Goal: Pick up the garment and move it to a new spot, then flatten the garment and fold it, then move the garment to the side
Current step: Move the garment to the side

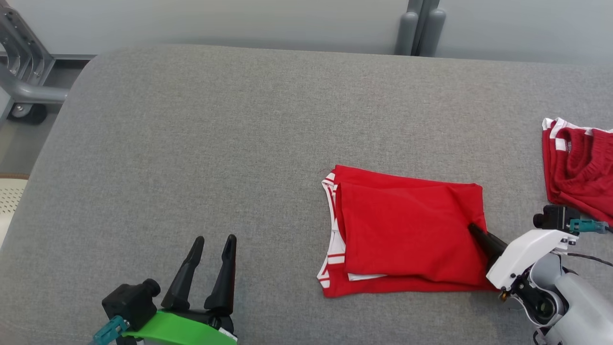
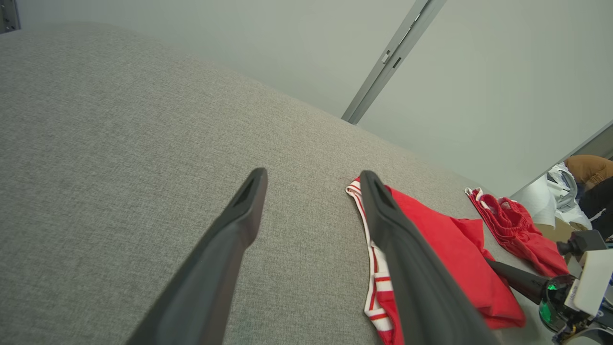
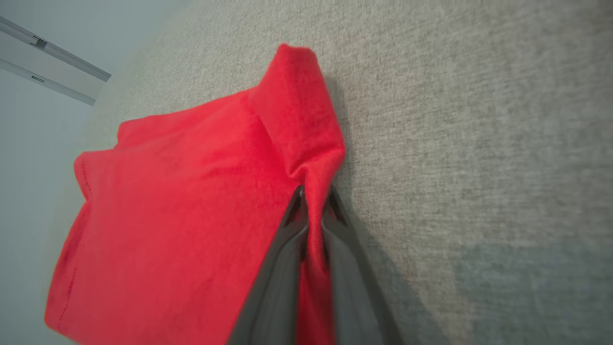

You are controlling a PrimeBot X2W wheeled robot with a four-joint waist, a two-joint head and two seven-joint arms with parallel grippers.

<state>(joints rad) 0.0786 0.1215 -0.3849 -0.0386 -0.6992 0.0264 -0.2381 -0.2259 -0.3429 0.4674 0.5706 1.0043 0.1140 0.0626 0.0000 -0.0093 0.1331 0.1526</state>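
Two dark-fingered arms, one green-trimmed, one white.
The left pincer (image 1: 215,238) has tapering black fingers on a bright green mount (image 1: 177,328); the right pincer (image 3: 315,190) joins a white shell (image 1: 524,254), with a teal plug (image 1: 586,225) at the shell's 2 o'clock.

red garment (image 1: 407,230) (image 1: 577,167): 2 | claw (image 1: 215,239) (image 1: 471,227): 2 | grey table (image 1: 191,143): 1

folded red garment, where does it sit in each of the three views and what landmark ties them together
Head view: folded red garment right of centre, right tool shut on its right edge.
Left wrist view: garment lower right, partly behind the left tool.
Right wrist view: garment left and centre, a bunched edge pinched between the tool's fingers.
Shared landmark: the right tool gripping that edge.
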